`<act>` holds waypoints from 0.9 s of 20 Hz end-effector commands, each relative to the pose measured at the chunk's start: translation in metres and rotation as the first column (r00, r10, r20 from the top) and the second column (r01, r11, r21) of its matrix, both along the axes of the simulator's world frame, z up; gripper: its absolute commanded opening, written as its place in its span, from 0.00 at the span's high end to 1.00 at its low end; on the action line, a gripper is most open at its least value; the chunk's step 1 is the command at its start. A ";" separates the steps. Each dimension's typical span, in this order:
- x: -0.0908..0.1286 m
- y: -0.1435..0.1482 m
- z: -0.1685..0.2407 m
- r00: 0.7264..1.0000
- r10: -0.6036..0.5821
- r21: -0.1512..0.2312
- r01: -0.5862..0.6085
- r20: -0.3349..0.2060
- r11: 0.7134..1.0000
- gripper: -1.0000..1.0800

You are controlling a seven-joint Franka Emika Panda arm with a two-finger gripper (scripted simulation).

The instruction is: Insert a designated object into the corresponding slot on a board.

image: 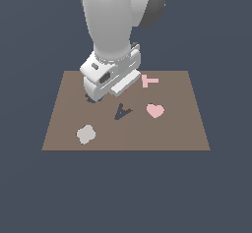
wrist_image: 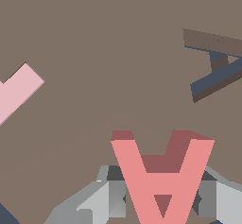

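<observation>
1. The grey two-fingered gripper (wrist_image: 160, 200) pinches the salmon-red A-shaped block (wrist_image: 162, 176) just above the flat brown square board (image: 177, 133).
2. The dark grey, tilted A-shaped slot (image: 121, 112) lies near, toward the exterior view's right and nearer the camera.
3. Block and slot look differently angled; a twist seems needed.

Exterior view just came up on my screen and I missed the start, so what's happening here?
A white robot arm is bent low over the large flat brown board. In the wrist view its gripper has its jaws on either side of the salmon-red A-shaped block, apparently gripping it. The dark A-shaped slot is empty. A pale pink T-shaped piece and pale pink heart lie nearby on the board.
</observation>
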State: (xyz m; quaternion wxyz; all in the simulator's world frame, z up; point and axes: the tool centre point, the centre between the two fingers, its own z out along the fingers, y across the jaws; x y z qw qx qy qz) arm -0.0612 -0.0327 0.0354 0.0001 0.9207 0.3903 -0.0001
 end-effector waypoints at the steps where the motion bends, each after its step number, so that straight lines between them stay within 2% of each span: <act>1: 0.005 -0.004 0.000 0.995 0.097 0.000 -0.097 0.000 0.995 1.00; 5: 0.013 -0.009 0.001 0.968 0.250 0.000 -0.250 0.000 0.968 1.00; 9: 0.022 -0.013 0.002 0.917 0.400 0.000 -0.400 0.000 0.917 1.00; 13: 0.032 -0.015 0.002 0.841 0.541 -0.001 -0.541 0.000 0.841 1.00; 18: 0.045 -0.016 0.003 0.715 0.699 -0.001 -0.699 0.000 0.715 1.00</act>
